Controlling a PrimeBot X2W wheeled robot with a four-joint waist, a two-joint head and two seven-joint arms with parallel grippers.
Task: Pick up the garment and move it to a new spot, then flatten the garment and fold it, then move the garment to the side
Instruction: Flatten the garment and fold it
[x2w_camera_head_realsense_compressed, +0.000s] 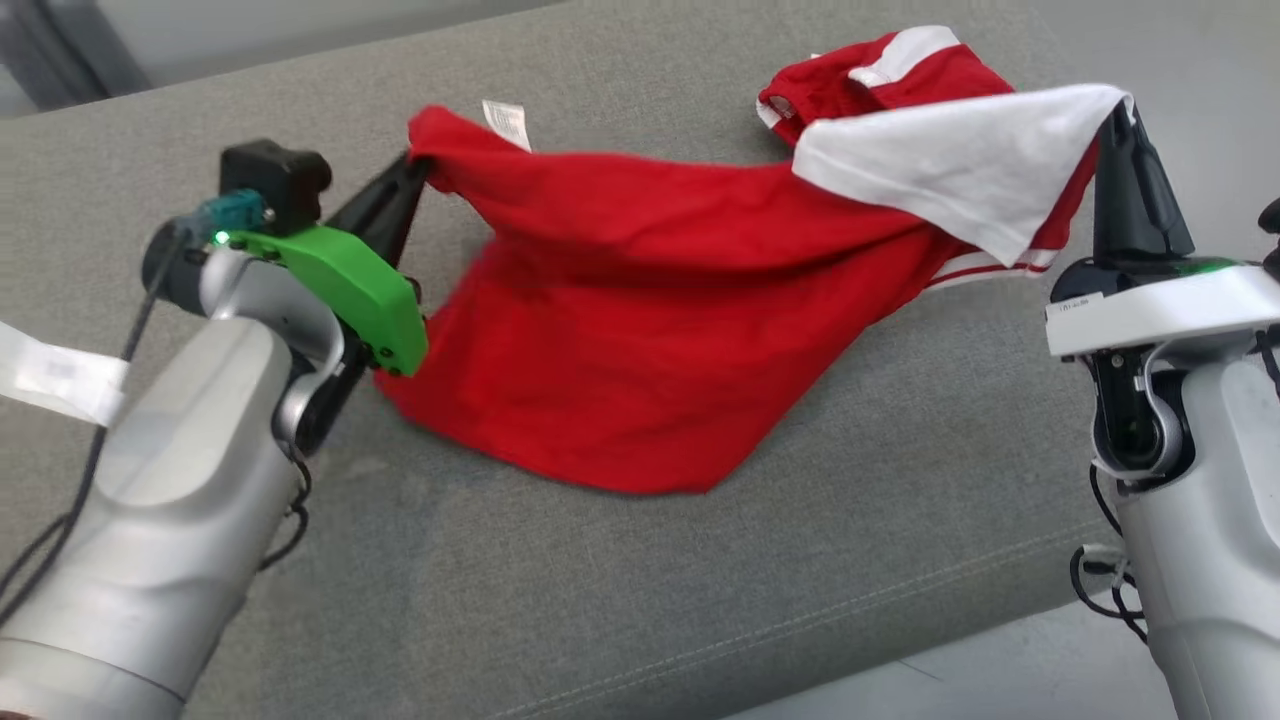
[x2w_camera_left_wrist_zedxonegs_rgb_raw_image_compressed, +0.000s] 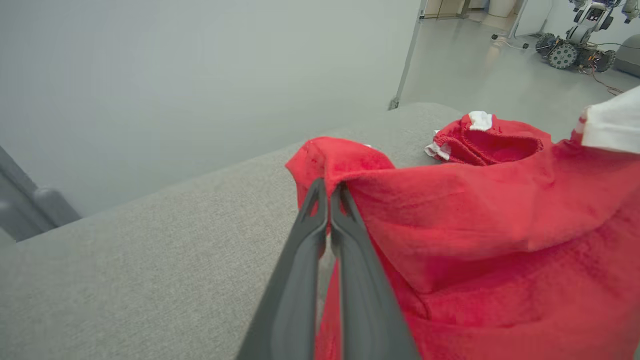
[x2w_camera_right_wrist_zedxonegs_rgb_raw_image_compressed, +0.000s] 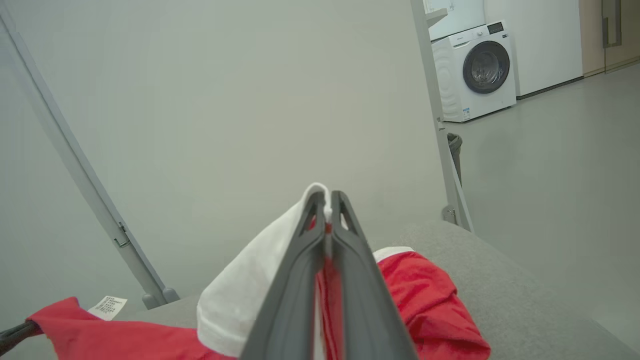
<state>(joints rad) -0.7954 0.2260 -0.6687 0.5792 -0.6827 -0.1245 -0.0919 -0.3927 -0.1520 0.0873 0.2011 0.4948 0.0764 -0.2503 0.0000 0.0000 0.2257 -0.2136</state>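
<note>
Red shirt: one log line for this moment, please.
left gripper: shut on red shirt | right gripper: shut on red shirt | lift: partial

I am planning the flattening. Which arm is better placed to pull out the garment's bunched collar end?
Probably right. The right gripper holds the garment by its white part beside the bunched collar end; the left gripper pinches the far red corner.

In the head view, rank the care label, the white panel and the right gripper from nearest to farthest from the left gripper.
1. care label, right by the left gripper
2. white panel, across the garment
3. right gripper, far right
</note>
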